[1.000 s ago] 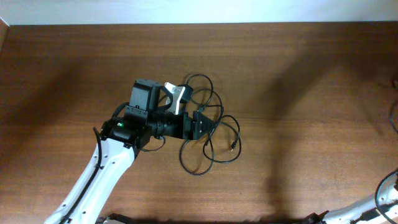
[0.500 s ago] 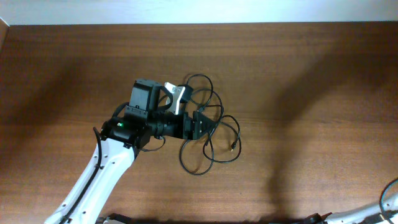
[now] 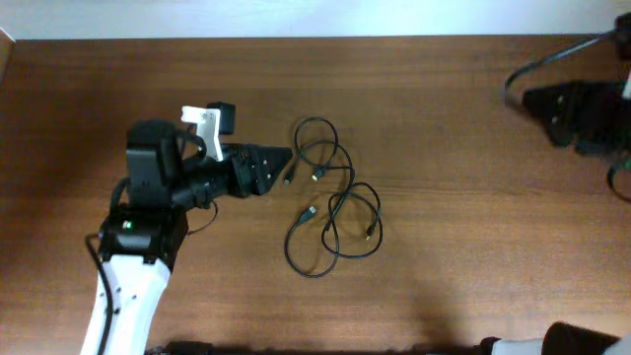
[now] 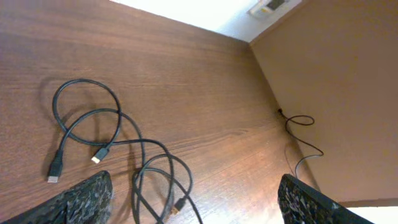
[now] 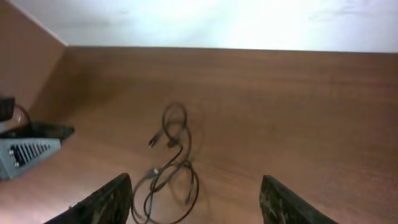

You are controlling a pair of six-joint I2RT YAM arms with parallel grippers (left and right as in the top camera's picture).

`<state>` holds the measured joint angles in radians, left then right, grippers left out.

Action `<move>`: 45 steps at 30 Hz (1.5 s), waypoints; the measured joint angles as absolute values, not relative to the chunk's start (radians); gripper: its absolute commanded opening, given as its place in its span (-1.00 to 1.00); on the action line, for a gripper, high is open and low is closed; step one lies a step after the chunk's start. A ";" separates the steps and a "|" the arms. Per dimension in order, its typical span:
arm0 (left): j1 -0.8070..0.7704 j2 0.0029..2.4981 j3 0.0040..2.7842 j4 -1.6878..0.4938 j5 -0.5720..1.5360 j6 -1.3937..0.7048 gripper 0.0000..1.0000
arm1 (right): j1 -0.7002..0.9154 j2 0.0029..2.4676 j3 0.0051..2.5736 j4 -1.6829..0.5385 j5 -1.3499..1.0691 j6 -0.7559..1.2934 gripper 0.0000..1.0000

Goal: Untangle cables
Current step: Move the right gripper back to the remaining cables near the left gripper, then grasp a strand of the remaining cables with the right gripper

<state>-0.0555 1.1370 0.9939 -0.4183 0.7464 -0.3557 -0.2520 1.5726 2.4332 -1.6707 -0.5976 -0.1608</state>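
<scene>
A tangle of thin black cables [image 3: 330, 202] lies in overlapping loops in the middle of the brown table, with several small plugs at the loose ends. My left gripper [image 3: 280, 163] hovers just left of the tangle, pointing right at it, open and empty. In the left wrist view the cables [image 4: 118, 112] lie ahead and below, between the spread fingers [image 4: 84, 199]. My right gripper [image 3: 532, 99] hangs at the far right, well away from the tangle, open and empty. Its wrist view shows the cables [image 5: 176, 163] far off between its fingers [image 5: 106, 202].
The table [image 3: 444, 247] ends at a pale wall along the back. A loose thin black wire [image 4: 301, 121] lies beyond the table's right side. The left arm's body [image 5: 28, 146] shows at the left in the right wrist view.
My left arm has drawn back to the left, off the tangle. My right gripper has come into view at the upper right and has opened. The cables lie much as before.
</scene>
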 measured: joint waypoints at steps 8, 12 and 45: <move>-0.056 0.939 1.000 -0.532 0.655 -0.356 0.80 | 0.035 1.121 1.777 -1.502 -0.296 -0.086 0.37; -0.056 0.928 1.002 -0.549 0.639 -0.356 0.84 | 0.035 0.852 1.092 -1.002 -0.346 0.012 0.98; -0.056 0.926 1.002 -0.632 0.637 -0.356 0.98 | 0.564 1.633 0.935 -0.246 -0.184 1.171 -0.92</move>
